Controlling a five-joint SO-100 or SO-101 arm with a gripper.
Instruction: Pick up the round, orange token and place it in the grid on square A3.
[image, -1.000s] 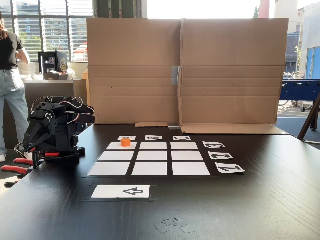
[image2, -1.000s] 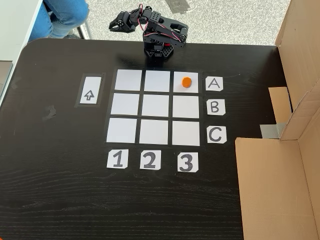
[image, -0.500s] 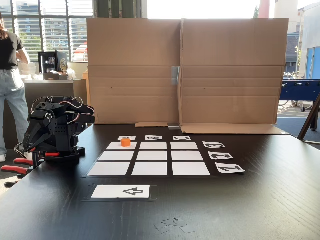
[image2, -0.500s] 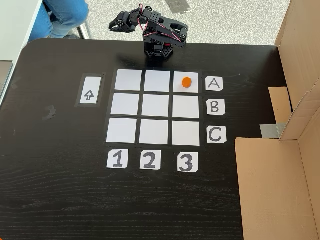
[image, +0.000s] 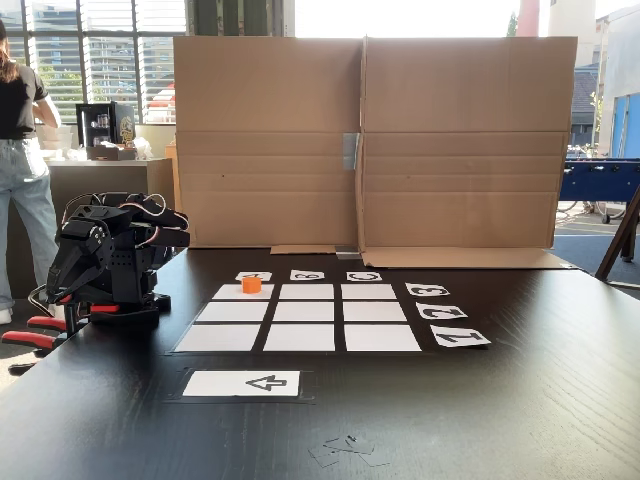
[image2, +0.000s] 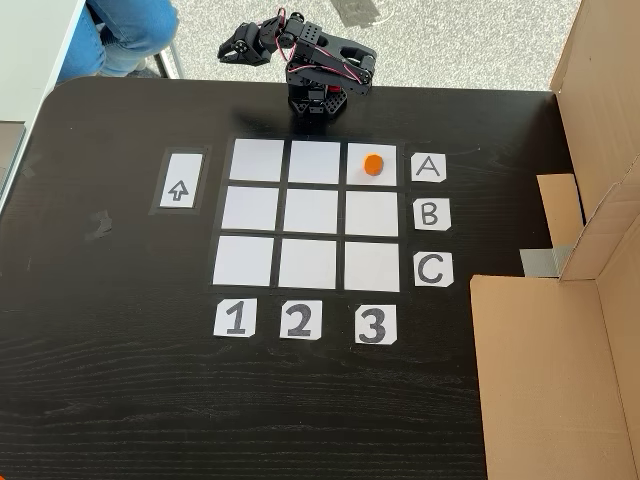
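Note:
The orange token (image2: 372, 165) lies on the grid's (image2: 308, 212) corner cell beside the A card and in line with the 3 card, which is square A3 (image2: 372, 148). From the low fixed view the token (image: 251, 285) stands on the far left cell of the grid (image: 300, 337), just in front of the A card. My arm (image: 110, 255) is folded up at the table's edge, well apart from the token. Its gripper (image2: 226, 52) hangs out past the table edge, jaws together, nothing held.
A white card with a black arrow (image2: 178, 190) lies beside column 1. Cardboard walls (image: 370, 140) stand behind the letter cards, with a flap (image2: 545, 370) flat on the table. Red clamps (image: 30, 335) hold the arm's base. A person (image: 20, 150) stands beyond the table.

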